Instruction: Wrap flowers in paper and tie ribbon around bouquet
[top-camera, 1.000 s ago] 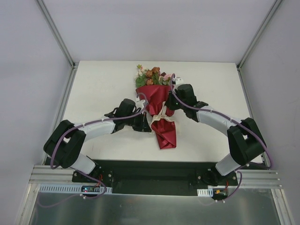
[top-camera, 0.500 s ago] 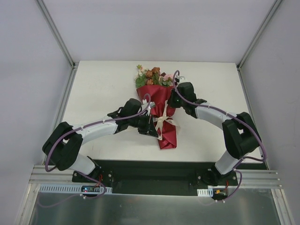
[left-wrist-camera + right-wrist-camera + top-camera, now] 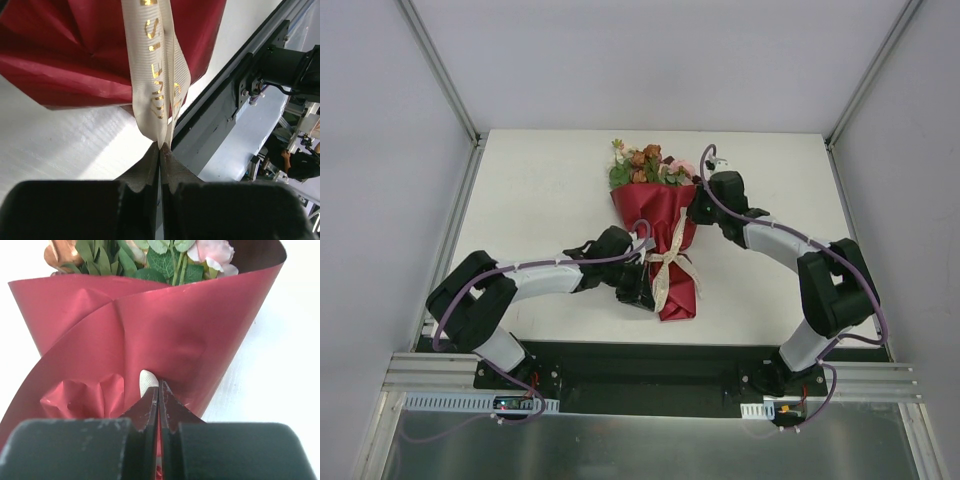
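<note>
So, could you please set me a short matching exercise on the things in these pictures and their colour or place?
Things:
1. flowers
2. paper
3. ribbon
4. table

Descriptions:
A. dark red, folded into a cone
B. white, lying under everything else
C. cream with gold print, pinched in the shut left tool
D. poking out of the cone's wide far end

Pairs: 1-D, 2-A, 3-C, 4-B
</note>
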### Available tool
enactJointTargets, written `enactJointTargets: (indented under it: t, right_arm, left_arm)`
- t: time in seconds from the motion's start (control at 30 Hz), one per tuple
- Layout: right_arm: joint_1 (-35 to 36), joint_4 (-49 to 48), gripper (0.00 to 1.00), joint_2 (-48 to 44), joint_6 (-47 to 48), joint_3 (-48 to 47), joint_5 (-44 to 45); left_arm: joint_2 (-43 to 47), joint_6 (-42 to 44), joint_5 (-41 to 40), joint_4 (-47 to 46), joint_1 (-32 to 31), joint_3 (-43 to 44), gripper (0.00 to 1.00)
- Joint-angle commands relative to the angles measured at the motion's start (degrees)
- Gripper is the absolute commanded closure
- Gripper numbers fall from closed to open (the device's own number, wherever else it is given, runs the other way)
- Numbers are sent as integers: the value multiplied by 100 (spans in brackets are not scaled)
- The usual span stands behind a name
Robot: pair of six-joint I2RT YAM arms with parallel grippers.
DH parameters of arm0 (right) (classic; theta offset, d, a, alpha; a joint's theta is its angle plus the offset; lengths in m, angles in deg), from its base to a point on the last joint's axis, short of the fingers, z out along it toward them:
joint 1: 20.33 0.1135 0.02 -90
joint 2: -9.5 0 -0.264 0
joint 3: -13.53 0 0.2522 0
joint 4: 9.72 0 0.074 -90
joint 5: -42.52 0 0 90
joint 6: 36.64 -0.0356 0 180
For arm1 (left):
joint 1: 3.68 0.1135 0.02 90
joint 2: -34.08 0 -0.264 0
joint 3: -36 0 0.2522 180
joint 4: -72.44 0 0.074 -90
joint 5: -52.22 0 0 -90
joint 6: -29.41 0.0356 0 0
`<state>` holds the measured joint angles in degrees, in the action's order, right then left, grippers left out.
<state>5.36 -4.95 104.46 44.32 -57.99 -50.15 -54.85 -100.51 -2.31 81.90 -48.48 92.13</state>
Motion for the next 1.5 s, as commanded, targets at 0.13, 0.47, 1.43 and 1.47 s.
enactJointTargets:
  t: [0.13, 0.47, 1.43, 1.47]
  right_arm:
    - [-301, -1051, 99, 5, -501, 220, -109]
    - [-328, -719, 91, 67, 6, 203, -1024]
    - [1271, 2016, 61, -883, 702, 590, -1253]
    - [1289, 1963, 62, -865, 719, 599, -1296]
  left_arm:
    - [226, -235, -57, -212, -91, -579, 100]
    - [227, -226, 48, -283, -91, -432, 100]
    - [849, 19, -136, 175, -47, -308, 45]
    - [929, 37, -180, 175, -47, -326, 36]
